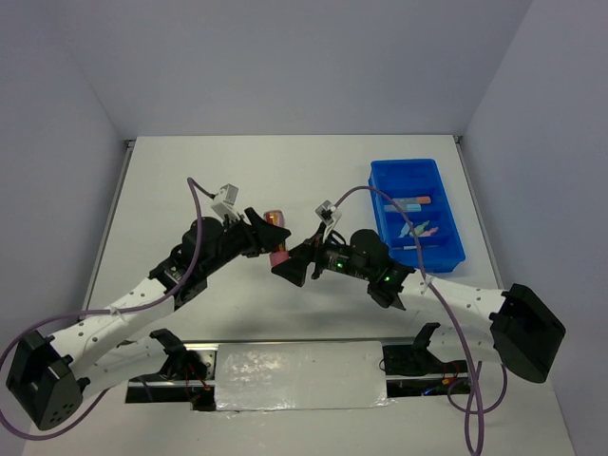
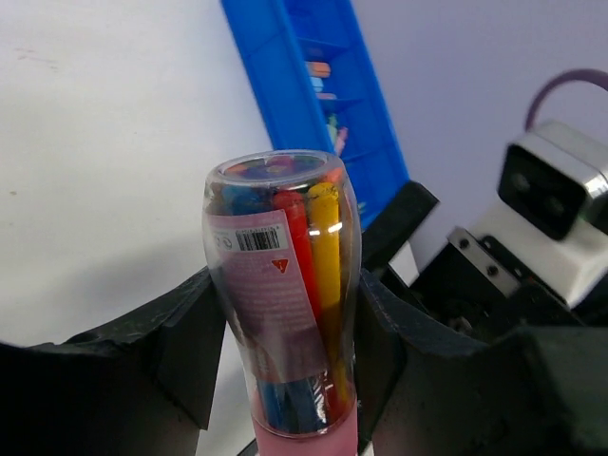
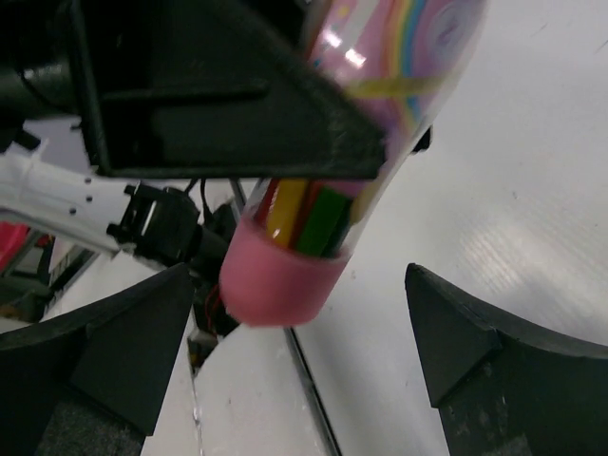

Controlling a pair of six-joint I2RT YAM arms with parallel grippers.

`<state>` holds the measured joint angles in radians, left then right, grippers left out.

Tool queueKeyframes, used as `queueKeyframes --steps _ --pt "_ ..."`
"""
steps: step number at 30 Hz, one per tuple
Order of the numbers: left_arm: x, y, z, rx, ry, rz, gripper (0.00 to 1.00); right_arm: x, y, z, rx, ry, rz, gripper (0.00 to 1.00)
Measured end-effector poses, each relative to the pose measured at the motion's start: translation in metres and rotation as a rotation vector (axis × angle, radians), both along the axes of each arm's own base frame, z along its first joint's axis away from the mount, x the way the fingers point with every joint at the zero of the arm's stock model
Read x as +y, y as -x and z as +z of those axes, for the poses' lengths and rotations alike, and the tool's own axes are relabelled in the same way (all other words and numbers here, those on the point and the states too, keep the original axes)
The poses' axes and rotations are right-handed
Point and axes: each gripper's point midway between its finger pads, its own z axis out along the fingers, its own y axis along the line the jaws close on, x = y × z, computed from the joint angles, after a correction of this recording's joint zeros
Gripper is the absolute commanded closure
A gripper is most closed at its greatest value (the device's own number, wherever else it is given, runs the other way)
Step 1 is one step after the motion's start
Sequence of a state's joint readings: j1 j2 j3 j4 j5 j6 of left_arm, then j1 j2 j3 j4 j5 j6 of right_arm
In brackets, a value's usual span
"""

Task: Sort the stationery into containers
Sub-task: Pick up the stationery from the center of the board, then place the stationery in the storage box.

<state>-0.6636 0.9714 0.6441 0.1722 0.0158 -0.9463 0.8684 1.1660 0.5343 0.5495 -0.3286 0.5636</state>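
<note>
**Booth:** What's your left claw doing?

**Me:** My left claw [image 1: 267,234] is clamped partway closed on a clear tube [image 2: 280,285], one finger on each side of its body. Through the plastic I can see red, yellow and blue sticks [image 2: 312,256] packed inside, and a pink label with a barcode on the outside.

**Booth:** And where is that tube?

**Me:** Near the middle of the surface [image 1: 190,171] in the overhead view. Its rounded end points to 12 o'clock and its pink cap [image 3: 280,275] to 6. It is held clear of the surface.

**Booth:** The other side?

**Me:** My right claw [image 1: 292,263] is spread as wide as it goes and holds nothing. It sits at about 4 o'clock from the cap, very close. From my right wrist the cap hangs between my two fingers, with clear gaps on both sides.

**Booth:** The container?

**Me:** The blue tray [image 1: 376,209] lies at 2 o'clock on the surface, well apart from both claws. An orange-tipped marker [image 1: 410,201] rests in one middle compartment, and a few small pastel pieces [image 1: 418,229] in the next one nearer me.
</note>
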Motion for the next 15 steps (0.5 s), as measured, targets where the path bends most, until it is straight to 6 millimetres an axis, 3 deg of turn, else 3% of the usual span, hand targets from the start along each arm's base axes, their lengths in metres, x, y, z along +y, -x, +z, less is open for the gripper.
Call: queueKeyframes --steps 8,11,12,14,15 --pt "-0.006 0.009 0.014 -0.047 0.056 -0.049 1.0 0.013 -0.017 0.012 0.031 -0.083 -0.055 0.25" --pt "-0.006 0.009 0.012 -0.045 0.058 -0.052 1.0 0.019 -0.015 0.013 0.043 -0.107 -0.034 0.46" --pt "-0.006 0.009 0.012 -0.047 0.06 -0.052 1.0 0.02 -0.014 0.014 0.046 -0.112 -0.029 0.64" --pt "-0.005 0.01 0.014 -0.06 0.056 -0.051 1.0 0.02 -0.018 0.011 0.067 -0.107 -0.043 0.89" --pt "-0.003 0.009 0.014 -0.065 0.052 -0.046 0.93 0.021 -0.019 0.01 0.079 -0.111 -0.043 1.0"
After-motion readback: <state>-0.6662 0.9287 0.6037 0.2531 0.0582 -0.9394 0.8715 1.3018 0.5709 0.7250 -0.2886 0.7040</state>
